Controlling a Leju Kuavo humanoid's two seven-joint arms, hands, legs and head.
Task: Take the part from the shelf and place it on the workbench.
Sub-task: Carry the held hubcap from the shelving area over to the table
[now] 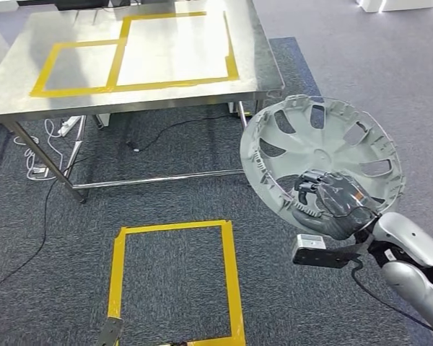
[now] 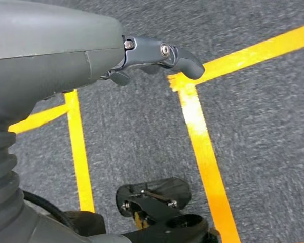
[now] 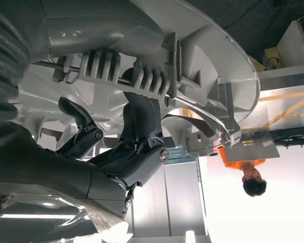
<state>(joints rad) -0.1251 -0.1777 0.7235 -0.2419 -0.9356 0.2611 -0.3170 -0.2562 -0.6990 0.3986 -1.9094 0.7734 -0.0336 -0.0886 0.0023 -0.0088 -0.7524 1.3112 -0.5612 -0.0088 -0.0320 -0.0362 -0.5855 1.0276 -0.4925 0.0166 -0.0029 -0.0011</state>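
The part is a large silver-grey wheel cover (image 1: 323,151) with spoke openings, held up in the air on the right, tilted toward me. My right hand (image 1: 334,205) grips its lower rim, dark fingers hooked through an opening. In the right wrist view the fingers (image 3: 143,116) wrap over the cover's ribbed inner rim (image 3: 204,71). The steel workbench (image 1: 133,101) stands ahead to the left, with yellow tape rectangles (image 1: 173,47) on its top. My left hand (image 2: 158,55) hangs low over the carpet, fingers apart and holding nothing.
A yellow tape square (image 1: 173,281) marks the grey carpet in front of me. Cables (image 1: 45,151) lie under the bench by its legs. A person in orange (image 3: 248,167) stands far off in the right wrist view.
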